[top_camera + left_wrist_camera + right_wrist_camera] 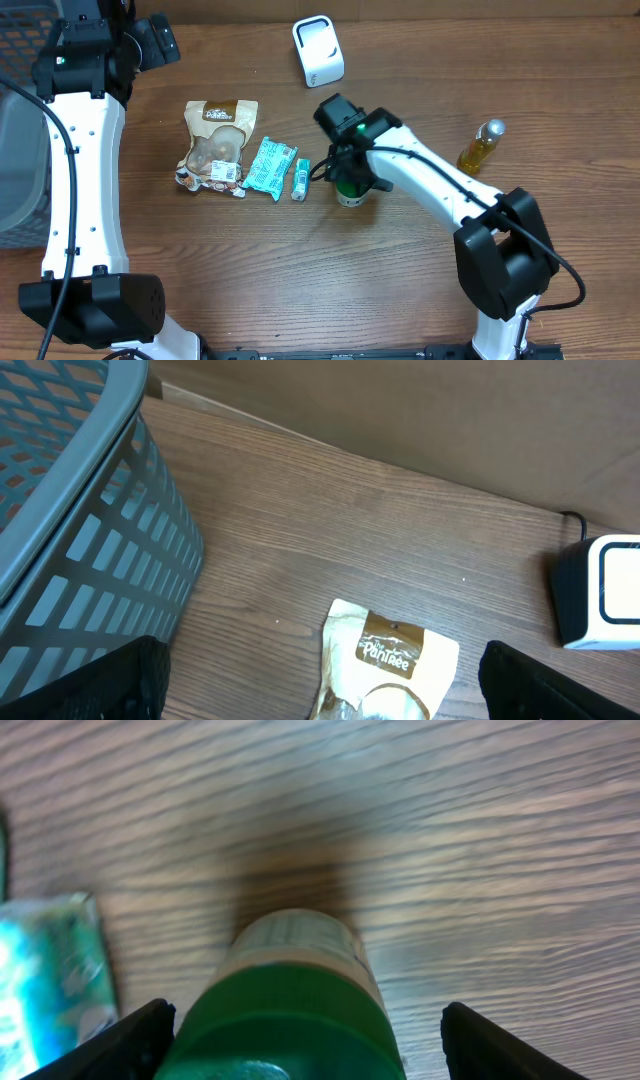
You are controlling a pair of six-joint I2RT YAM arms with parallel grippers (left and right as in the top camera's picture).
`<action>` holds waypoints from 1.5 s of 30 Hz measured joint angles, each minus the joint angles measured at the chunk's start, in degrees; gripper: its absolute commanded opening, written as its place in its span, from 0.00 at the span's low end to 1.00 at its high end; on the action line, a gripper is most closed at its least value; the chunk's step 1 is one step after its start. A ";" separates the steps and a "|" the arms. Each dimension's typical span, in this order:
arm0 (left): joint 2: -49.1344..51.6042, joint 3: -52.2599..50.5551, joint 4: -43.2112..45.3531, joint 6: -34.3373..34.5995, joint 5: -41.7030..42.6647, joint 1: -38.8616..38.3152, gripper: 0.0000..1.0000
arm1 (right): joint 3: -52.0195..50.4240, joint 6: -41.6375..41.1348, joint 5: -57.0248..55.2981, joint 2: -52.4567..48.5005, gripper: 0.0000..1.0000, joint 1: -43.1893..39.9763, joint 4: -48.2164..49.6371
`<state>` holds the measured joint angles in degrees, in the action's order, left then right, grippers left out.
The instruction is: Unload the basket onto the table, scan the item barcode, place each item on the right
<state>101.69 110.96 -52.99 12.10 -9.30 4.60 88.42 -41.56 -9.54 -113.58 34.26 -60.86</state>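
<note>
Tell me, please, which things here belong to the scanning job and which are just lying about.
In the job: green-capped bottle, straddled by the open right gripper; white scanner.

Just lying about: snack pouch; teal packet; small tube; yellow bottle; grey basket.

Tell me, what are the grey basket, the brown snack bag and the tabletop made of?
Basket: probably moulded plastic, matt grey; its walls are an even lattice of slots.
Snack bag: a flexible pouch, either film or coated paper, I cannot tell which; its printed surface is crinkled.
Tabletop: wood or a wood-look laminate, smooth and brown; grain lines run across it.
</note>
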 measured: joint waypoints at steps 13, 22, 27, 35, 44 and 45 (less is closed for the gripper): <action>0.00 0.00 0.02 0.00 0.00 0.00 1.00 | 0.00 -0.42 4.17 0.00 0.79 -7.28 -0.46; 0.00 0.00 0.02 0.00 0.00 0.00 0.99 | -0.04 -3.39 8.81 0.00 0.79 -7.15 -1.33; 0.00 0.00 0.02 -0.02 0.00 0.00 0.99 | -0.04 -5.22 9.31 0.00 0.78 -6.71 -1.31; 0.00 0.00 0.00 0.00 0.00 0.00 0.99 | -0.04 -6.03 8.26 0.00 0.73 -4.72 -1.31; 0.00 0.00 0.00 0.00 0.00 0.00 1.00 | -0.04 -4.13 7.56 0.00 0.78 -4.55 -0.31; 0.00 0.00 0.02 -0.02 0.00 0.00 0.99 | -0.04 -3.91 7.58 0.00 0.79 -4.55 -0.24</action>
<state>101.69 110.96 -52.97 12.08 -9.30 4.60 88.38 -45.47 -1.96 -113.58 29.71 -61.10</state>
